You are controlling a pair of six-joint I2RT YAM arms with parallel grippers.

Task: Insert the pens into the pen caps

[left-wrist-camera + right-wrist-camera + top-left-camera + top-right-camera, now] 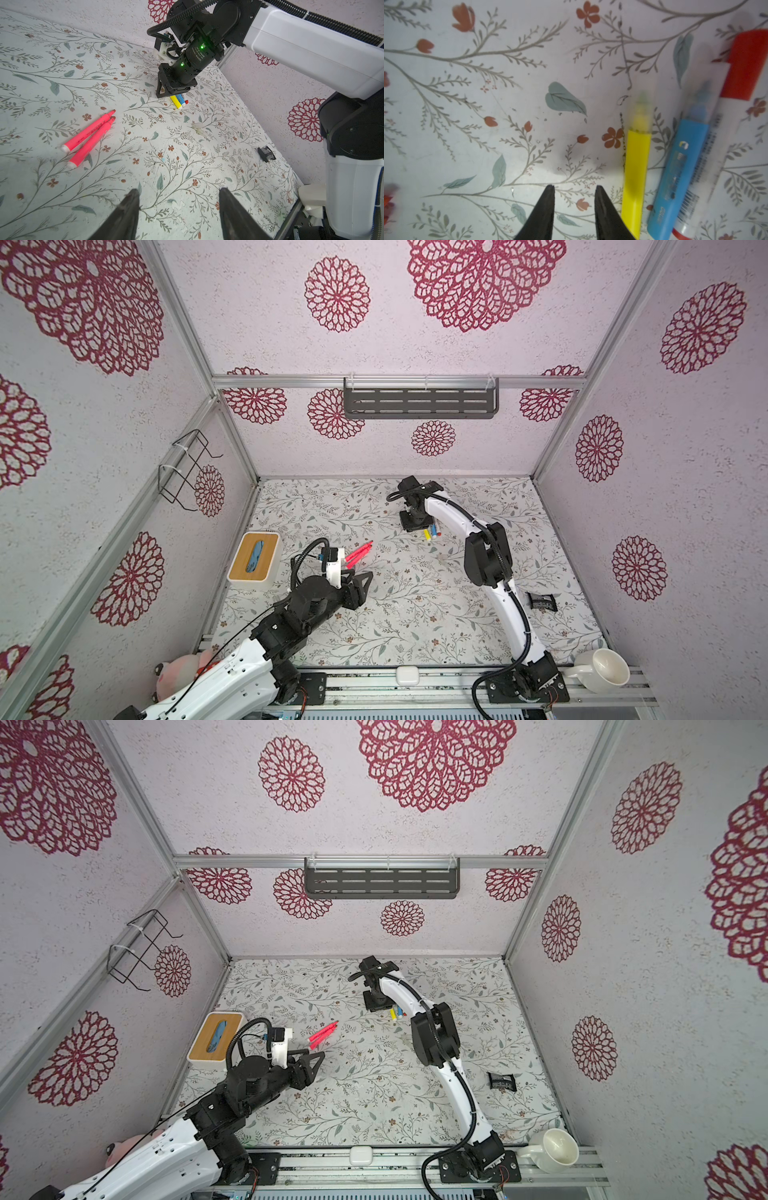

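Ok, top views hide most of the slim yellow pen (636, 162), blue pen (683, 162) and white pen with red ends (746, 62). The right arm (453, 514) covers them and only their ends show, well apart from the white tissue box with wooden lid (254, 558), out at the floral counter (415, 614) middle. Right wrist view: tips blurred, white pen cut off by the edge.

Right claw (575, 188) slightly parted, empty, just beside the yellow pen. Left claw (179, 191) parted wide, empty, near the box.

Two pink-red pens (89, 130) lie side by side near the box. Translucent whitish caps (202, 133) barely readable, farther from it. Small black item (542, 601): can't identify.
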